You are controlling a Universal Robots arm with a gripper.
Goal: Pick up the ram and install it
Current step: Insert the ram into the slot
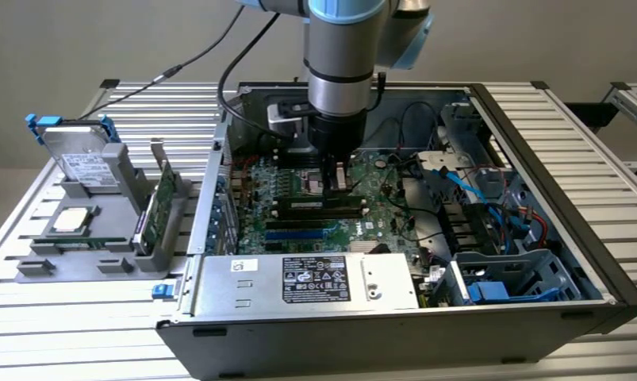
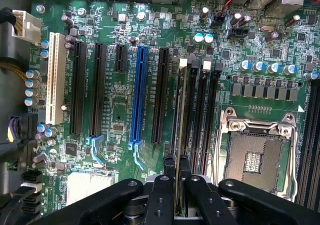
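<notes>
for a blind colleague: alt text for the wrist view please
The gripper is shut on the ram, seen edge-on along the dark memory slots of a green motherboard. An empty processor socket lies beside those slots. Whether the ram is seated cannot be told.

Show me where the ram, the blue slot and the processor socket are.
the ram [image 2: 180, 135]: wrist view, its thin edge.
the blue slot [image 2: 139, 95]: wrist view, its middle.
the processor socket [image 2: 254, 157]: wrist view, its centre.

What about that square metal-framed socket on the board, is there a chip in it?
Empty: the socket shows its bare contact grid inside the metal frame, with no chip seated.
</notes>
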